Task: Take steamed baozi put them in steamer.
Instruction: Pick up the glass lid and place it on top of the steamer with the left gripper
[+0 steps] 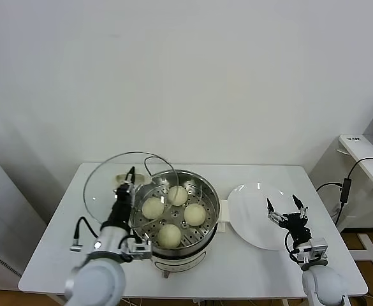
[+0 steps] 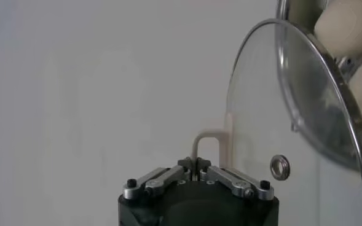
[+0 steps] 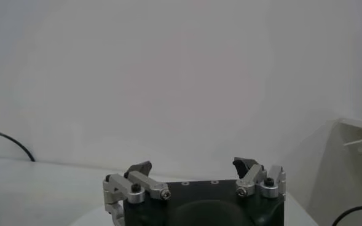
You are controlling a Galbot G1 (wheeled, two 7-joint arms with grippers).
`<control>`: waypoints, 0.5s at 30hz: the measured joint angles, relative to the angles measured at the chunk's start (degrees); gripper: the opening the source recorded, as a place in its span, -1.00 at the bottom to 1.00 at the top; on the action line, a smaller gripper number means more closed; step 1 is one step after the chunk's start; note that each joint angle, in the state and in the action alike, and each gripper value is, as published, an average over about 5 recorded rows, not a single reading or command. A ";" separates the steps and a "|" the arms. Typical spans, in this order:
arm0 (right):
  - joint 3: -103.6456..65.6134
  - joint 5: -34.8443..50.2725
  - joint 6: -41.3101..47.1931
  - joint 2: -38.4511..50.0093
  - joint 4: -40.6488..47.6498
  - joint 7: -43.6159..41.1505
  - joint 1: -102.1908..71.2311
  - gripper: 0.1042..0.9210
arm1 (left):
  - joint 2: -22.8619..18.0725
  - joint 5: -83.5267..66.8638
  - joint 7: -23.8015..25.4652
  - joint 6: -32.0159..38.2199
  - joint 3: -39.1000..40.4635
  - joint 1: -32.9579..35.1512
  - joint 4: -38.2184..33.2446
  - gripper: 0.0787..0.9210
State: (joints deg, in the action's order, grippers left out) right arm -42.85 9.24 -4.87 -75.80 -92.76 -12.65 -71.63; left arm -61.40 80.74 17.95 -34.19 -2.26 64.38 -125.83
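— White wall, white table (image 1: 58, 255): what does the head view give us?

— At lower centre sits the steamer (image 1: 176, 220), and all four steamed baozi (image 1: 169, 235) already lie on its perforated tray. At the lower left of the frame the left gripper (image 1: 129, 175) holds the glass lid (image 1: 109, 185) tilted up on edge, just left of the pot's rim. At lower right the right gripper (image 1: 287, 210) hovers over the white plate (image 1: 253, 217), which carries nothing.

— And the left wrist view?

— Its fingers are clenched on the lid's thin looped handle (image 2: 205, 142). The lid's glass disc fills the right of the frame, with two buns showing past its rim at the upper right.

— So what does the next move turn on?

— I'd judge the loading done. The pot opening lies to the right of the held lid in the head view, and the left arm is the nearer one — the lid would have to swing flat and rightward to cover it.

— Right wrist view?

— Fingers spread apart, nothing between them — only bare wall beyond.
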 measured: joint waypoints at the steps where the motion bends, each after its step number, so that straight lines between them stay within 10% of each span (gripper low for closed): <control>1: 0.00 0.00 -0.01 0.01 0.00 0.00 0.00 0.76 | -0.64 0.52 -0.08 -0.32 0.78 -0.10 0.26 -0.93; 15: 0.26 0.00 0.24 0.40 0.15 0.04 0.33 0.76 | -6.56 3.92 -2.63 -2.31 7.56 -1.69 4.13 -0.93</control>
State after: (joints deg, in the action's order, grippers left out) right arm -42.59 9.24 -4.63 -75.40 -92.61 -12.61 -71.30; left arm -67.96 84.66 15.32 -36.50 5.30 62.69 -121.70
